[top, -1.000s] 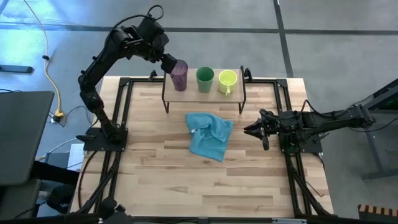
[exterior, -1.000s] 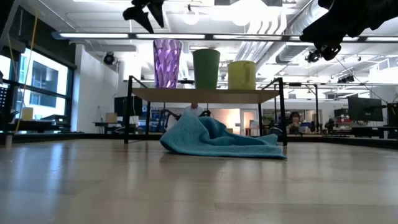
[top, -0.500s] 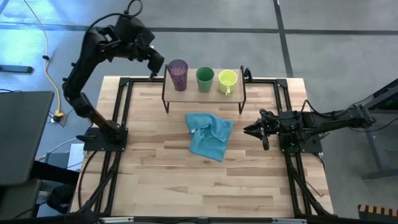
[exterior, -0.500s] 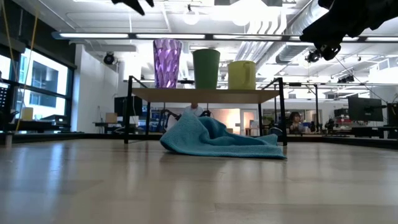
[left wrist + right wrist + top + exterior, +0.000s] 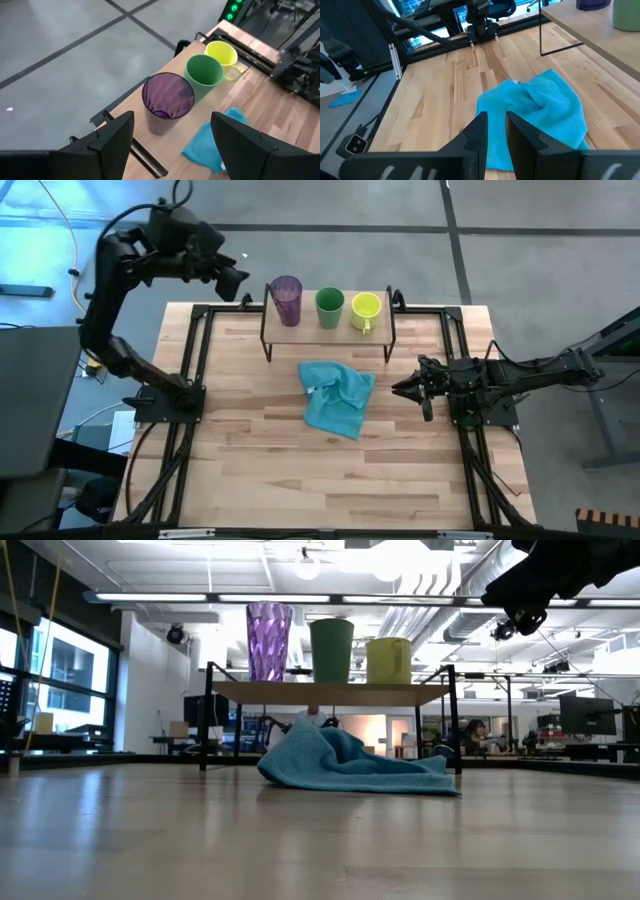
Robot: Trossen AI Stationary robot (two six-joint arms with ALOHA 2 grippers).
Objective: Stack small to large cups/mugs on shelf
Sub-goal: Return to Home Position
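Three cups stand upright on their bases in a row on the shelf (image 5: 325,328) at the table's far edge: the purple tumbler (image 5: 287,300) on the left, the green cup (image 5: 329,307) in the middle and the yellow-green mug (image 5: 366,310) on the right. My left gripper (image 5: 234,281) hangs open in the air beyond the table's far left corner, apart from the tumbler (image 5: 167,100), with nothing between its fingers. My right gripper (image 5: 406,388) waits in the air at the table's right side, pointing toward the light blue cloth (image 5: 540,115). A narrow gap shows between its fingers, and they hold nothing.
The light blue cloth (image 5: 337,397) lies crumpled on the table just in front of the shelf. Black frame rails (image 5: 190,350) run along the table's left and right sides. A person (image 5: 470,735) sits in the room beyond.
My left gripper, open throughout, has drawn back from beside the purple tumbler toward the table's far left corner and upward, leaving the low view. The tumbler has stayed upright on the shelf.
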